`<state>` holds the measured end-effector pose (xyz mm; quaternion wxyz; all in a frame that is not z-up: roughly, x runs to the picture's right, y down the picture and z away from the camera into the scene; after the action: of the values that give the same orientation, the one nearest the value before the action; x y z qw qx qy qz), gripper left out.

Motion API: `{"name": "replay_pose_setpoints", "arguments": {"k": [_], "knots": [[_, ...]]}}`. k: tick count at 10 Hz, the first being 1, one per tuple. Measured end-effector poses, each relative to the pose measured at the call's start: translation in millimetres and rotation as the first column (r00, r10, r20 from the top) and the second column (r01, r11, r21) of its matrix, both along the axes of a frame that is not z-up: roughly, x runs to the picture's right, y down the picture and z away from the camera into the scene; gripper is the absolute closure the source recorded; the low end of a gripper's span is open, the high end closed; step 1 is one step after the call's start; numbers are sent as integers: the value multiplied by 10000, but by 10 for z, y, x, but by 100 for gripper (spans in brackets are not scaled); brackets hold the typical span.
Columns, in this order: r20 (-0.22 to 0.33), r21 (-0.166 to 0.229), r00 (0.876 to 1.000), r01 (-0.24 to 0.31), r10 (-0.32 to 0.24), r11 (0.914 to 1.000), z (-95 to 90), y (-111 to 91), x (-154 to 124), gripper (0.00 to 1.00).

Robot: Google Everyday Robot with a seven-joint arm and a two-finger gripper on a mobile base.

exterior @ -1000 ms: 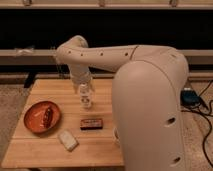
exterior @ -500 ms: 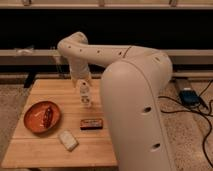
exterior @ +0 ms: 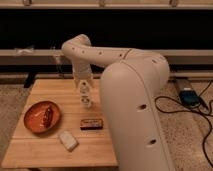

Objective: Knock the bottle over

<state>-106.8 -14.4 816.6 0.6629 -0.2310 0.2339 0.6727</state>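
Note:
The bottle (exterior: 84,90) is small and clear with a whitish label band. It stands upright near the back middle of the wooden table (exterior: 35,150). My gripper (exterior: 82,80) hangs from the white arm directly above the bottle, at or touching its top. The gripper's end merges with the bottle's cap in this view.
An orange plate (exterior: 35,120) holding a brown item lies at the table's left. A dark snack bar (exterior: 91,123) and a white packet (exterior: 68,140) lie nearer the front. My bulky white arm covers the table's right side. A blue box (exterior: 187,96) and cables lie on the floor to the right.
The big arm segment has swung left and covers more of the table's right side. The gripper has shifted slightly right over the bottle. The bottle still stands upright.

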Motion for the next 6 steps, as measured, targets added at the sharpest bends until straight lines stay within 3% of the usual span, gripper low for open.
{"name": "replay_pose_setpoints", "arguments": {"k": [6], "knots": [[-610,-140,9920,-1120,1109,9936,-111,244,678,35]]}}
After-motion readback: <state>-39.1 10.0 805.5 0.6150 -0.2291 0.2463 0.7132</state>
